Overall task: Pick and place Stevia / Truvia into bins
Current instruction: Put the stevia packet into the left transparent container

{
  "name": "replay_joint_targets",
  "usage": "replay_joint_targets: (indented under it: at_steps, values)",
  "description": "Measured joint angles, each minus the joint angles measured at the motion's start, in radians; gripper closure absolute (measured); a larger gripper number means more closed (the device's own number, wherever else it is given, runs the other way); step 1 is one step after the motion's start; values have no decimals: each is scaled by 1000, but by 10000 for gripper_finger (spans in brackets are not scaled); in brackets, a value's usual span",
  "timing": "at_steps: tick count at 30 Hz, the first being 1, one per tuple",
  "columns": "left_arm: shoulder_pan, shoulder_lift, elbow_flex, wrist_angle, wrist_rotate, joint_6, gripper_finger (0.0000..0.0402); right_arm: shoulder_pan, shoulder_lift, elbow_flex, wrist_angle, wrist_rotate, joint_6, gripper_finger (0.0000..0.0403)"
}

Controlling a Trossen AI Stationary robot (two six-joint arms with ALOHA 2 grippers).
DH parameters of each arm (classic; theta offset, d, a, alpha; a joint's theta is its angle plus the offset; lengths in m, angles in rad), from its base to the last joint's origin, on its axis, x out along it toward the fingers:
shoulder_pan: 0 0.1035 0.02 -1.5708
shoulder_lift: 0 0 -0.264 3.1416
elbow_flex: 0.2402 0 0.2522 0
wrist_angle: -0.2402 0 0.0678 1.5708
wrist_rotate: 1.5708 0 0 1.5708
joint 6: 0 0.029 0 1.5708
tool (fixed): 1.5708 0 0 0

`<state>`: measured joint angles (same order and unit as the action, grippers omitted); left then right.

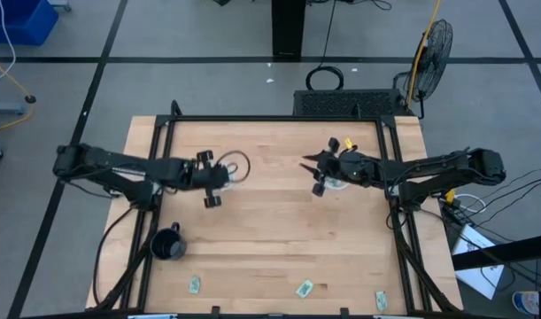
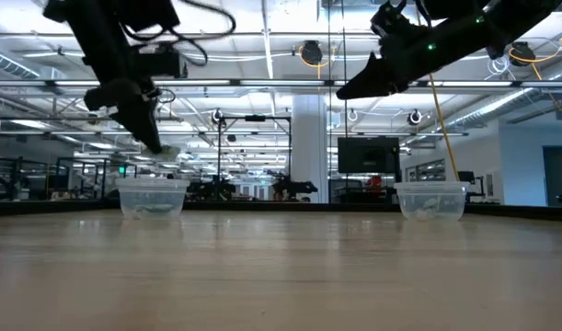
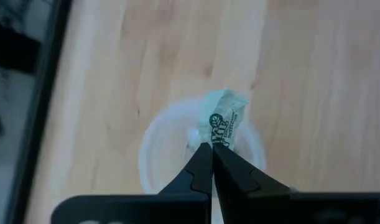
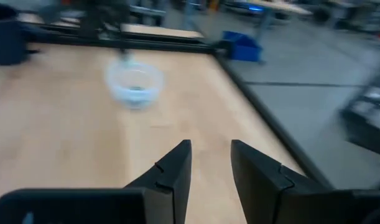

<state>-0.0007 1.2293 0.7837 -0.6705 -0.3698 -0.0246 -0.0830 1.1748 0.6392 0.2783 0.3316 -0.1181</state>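
Black mug point(image 1: 167, 245): stands on the left near side of the table point(image 1: 270, 221), apart from the work; no part of the task.

Left gripper point(image 1: 224, 171): hovers above the left cup point(image 1: 235, 167), jaws clamped together on a packet point(image 3: 224, 119). The left wrist view shows the green-and-white packet pinched at one end, its free end hanging right over the cup's mouth. In the low view the gripper sits just above the cup's rim, not inside it.

Left cup contents: the low view shows something pale already lying in the bottom, likely earlier packets; how many cannot be told.

Loose packets: three lie along the near edge of the table, one at the left point(image 1: 194, 284), one in the middle point(image 1: 305, 288), one at the right point(image 1: 381, 300), all well apart from both cups.

Right gripper point(image 1: 311, 162): raised above the table near the right cup point(image 1: 336, 182), jaws apart and holding nothing, as the right wrist view shows.

Right cup contents: pale shapes show inside in the low view, so it seems to hold some packets too.

Progress: judging by this, most packets are binned; one is about to be dropped, three wait on the table.

Next step, as a judgement: open the left jaws to release into the cup.
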Motion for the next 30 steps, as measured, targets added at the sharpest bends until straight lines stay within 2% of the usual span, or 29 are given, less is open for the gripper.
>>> replay_joint_targets:
  at_steps: [3, 8, 15, 22, 25, 30]
  values:
    - [93, 21, 0, -15, 79, -9, 395, 0, 0, 0, -18, -95, 0, 298]
    - [170, 101, 0, 2, 110, 10, 373, 0, 0, -46, -4, -176, 3, 298]
    - [192, 227, 0, 22, 111, 41, 367, 0, 0, -87, 17, -176, 6, 298]
    - [191, 229, 0, 34, 108, 39, 363, 6, 0, -87, 15, -179, 13, 298]
    - [191, 215, 2, 36, 108, 26, 345, 26, 0, -87, 14, -179, -12, 298]
    - [191, 198, 2, 33, 107, 38, 288, 85, 0, -87, 19, -179, -49, 298]
